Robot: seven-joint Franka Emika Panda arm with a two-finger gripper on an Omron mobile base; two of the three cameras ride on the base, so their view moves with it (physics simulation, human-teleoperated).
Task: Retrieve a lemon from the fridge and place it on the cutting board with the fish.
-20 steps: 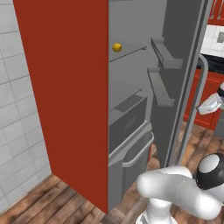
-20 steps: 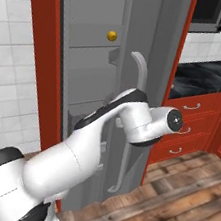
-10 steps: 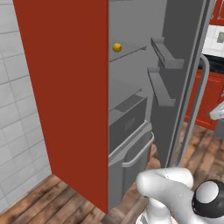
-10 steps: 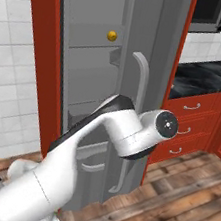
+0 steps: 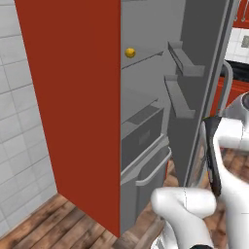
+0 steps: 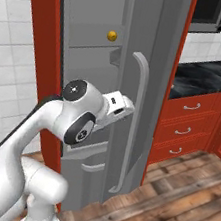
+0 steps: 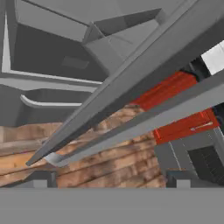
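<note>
Yellow lemon (image 5: 130, 52) sits on an upper fridge (image 5: 146, 121) shelf. Since 1 s ago the arm has swung back toward the door handle (image 6: 133, 121); end effector (image 7: 109, 179) appears empty, opening indiscernible.

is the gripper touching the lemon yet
Apart. In the right base view the lemon sits high on a fridge shelf, while the hand is well below it beside the door handle.
</note>
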